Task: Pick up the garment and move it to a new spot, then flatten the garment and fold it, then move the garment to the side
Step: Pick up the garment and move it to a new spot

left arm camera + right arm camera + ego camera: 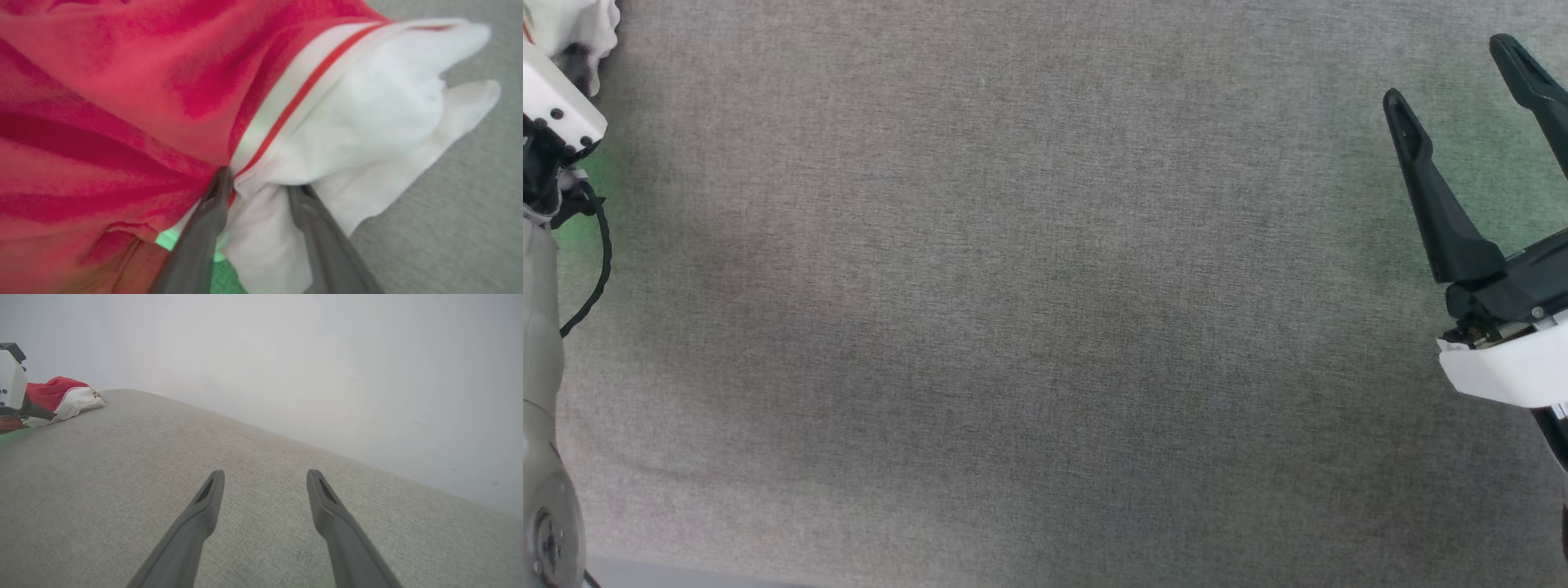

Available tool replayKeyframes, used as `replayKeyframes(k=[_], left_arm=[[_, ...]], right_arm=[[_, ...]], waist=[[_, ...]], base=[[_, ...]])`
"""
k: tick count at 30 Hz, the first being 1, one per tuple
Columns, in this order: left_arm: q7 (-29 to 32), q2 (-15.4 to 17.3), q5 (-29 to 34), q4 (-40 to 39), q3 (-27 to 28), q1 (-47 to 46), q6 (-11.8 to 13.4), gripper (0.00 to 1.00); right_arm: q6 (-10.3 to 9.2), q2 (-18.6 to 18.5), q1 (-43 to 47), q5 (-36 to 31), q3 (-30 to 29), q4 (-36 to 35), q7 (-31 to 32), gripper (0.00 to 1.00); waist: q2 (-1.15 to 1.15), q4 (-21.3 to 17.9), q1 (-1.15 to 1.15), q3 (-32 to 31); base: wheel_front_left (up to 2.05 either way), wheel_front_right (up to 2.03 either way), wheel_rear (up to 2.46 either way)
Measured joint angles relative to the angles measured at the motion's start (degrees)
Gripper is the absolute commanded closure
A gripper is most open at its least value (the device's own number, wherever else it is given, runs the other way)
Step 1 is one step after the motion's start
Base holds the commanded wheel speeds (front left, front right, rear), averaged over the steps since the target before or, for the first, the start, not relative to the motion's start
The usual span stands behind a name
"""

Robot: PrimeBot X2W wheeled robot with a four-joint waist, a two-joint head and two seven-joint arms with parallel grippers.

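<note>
The garment (pixel 122 81) is a rumpled red shirt with a white sleeve end and a thin red stripe. It lies close up in the left wrist view. My left gripper (pixel 261 181) presses its tips into the shirt at the red-white seam. Its jaws stand apart, with a fold of white sleeve cloth bunched between them. In the head view a scrap of the white cloth (pixel 580 24) shows at the top left corner, above my left wrist housing (pixel 556 106). My right gripper (pixel 1447 69) hovers open and empty at the right edge, far from the garment (pixel 57 396).
A wide grey woven surface (pixel 1013 327) spreads between the two arms. Its front edge (pixel 686 576) shows at the lower left of the head view. A pale wall (pixel 327 355) rises behind the surface's far edge. A black cable (pixel 600 261) loops off my left forearm.
</note>
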Motion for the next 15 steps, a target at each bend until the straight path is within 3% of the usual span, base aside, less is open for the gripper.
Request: replayKeyframes(k=[3,15], left_arm=[[-1.75,-0.07,0.07,0.54,-0.31,0.01,0.46,1.0],[-10.65,1.46,3.1,0.4,-4.43,-2.56,-2.56,1.0]], right_arm=[[0.0,0.0,-0.02,-0.26,-0.13,-0.02,0.3,0.0],[0.0,2.0,1.27,-0.49,-1.7,3.6,-2.04,0.0]], waist=[[0.0,0.41,0.0,-0.18],[-0.01,2.13,0.0,-6.21]], base=[[0.0,0.0,0.0],[0.0,0.0,0.0]])
